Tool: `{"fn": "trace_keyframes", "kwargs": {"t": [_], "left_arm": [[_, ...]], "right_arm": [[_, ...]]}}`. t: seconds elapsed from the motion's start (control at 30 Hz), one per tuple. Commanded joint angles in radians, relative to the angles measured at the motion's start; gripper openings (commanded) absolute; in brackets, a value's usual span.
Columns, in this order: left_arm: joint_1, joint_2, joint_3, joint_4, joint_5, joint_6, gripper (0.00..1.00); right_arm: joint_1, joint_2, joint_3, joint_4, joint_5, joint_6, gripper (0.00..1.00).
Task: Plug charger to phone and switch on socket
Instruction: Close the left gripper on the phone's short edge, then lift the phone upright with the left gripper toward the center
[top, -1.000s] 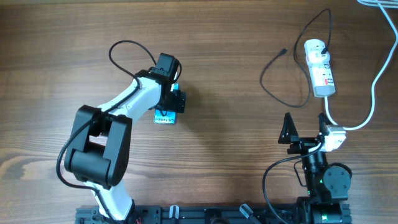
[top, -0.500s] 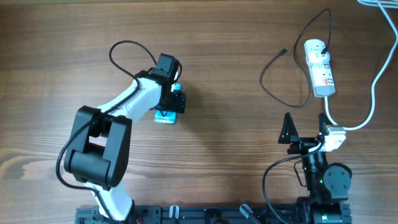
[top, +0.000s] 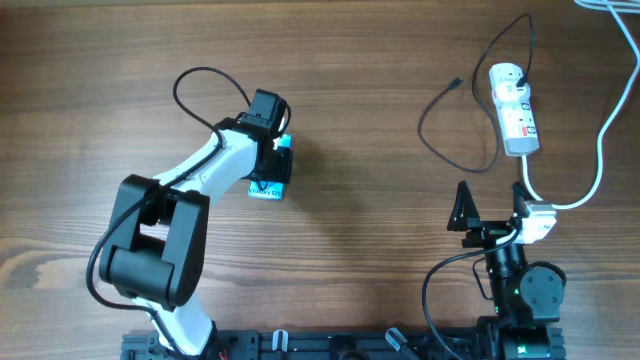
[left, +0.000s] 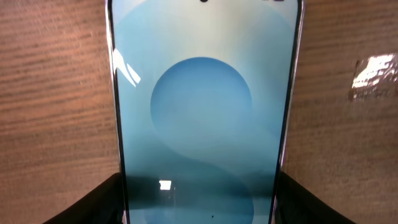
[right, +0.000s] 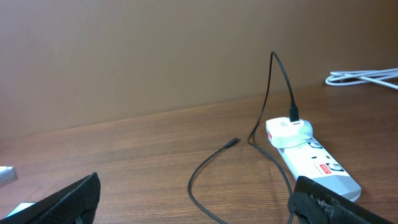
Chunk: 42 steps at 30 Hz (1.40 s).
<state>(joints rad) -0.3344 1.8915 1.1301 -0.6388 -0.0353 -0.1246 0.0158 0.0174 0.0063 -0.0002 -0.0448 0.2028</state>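
Observation:
The phone (top: 265, 187) lies flat on the wooden table left of centre, its teal screen with the lighter oval facing up. It fills the left wrist view (left: 202, 112). My left gripper (top: 277, 158) is over the phone's middle, and its two fingers (left: 199, 193) press against the phone's long edges. The charger (top: 435, 130) is a thin black cable looping on the table, with its connector tip (top: 457, 83) lying free; it also shows in the right wrist view (right: 232, 142). The socket (top: 513, 115) lies at the far right (right: 311, 158). My right gripper (top: 490, 205) is open and empty (right: 193, 199).
A thick white cord (top: 605, 130) curves from the socket past the right arm toward the table's right edge (right: 364, 76). A shiny patch of tape (left: 373, 71) lies on the wood beside the phone.
My left gripper has drawn in on the phone's edges. The phone, cable and right arm have not moved.

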Motion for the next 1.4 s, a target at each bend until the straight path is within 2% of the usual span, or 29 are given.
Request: {"fn": "trace_keyframes", "kwargs": {"t": [0.0,0.23,0.3,0.67,0.83,1.1,1.33,1.37], "left_arm": [[-0.002,0.050,0.000,-0.096,0.069,-0.010,0.60],[-0.002,-0.050,0.184,-0.295,0.103,-0.019,0.58],[-0.002,-0.078,0.217,-0.321,0.132,-0.058,0.56],[-0.002,-0.145,0.307,-0.324,0.443,-0.234,0.57],[-0.002,-0.145,0.312,-0.324,0.473,-0.274,0.57],[-0.002,-0.145,0.312,-0.319,0.696,-0.294,0.57],[0.000,-0.145,0.312,-0.257,0.820,-0.483,0.57],[0.003,-0.145,0.312,-0.233,0.821,-0.550,0.56]], "right_arm": [[-0.004,-0.013,-0.001,0.002,-0.009,-0.017,1.00],[-0.004,-0.013,-0.001,0.002,-0.009,-0.016,1.00],[-0.004,-0.013,-0.001,0.002,-0.009,-0.017,1.00],[-0.004,-0.013,-0.001,0.002,-0.009,-0.016,1.00],[-0.004,-0.013,-0.001,0.002,-0.009,-0.017,1.00],[-0.004,-0.013,-0.001,0.002,-0.009,-0.016,1.00],[-0.004,-0.013,-0.001,0.002,-0.009,-0.016,1.00],[-0.004,-0.013,-0.001,0.002,-0.009,-0.016,1.00]]}}
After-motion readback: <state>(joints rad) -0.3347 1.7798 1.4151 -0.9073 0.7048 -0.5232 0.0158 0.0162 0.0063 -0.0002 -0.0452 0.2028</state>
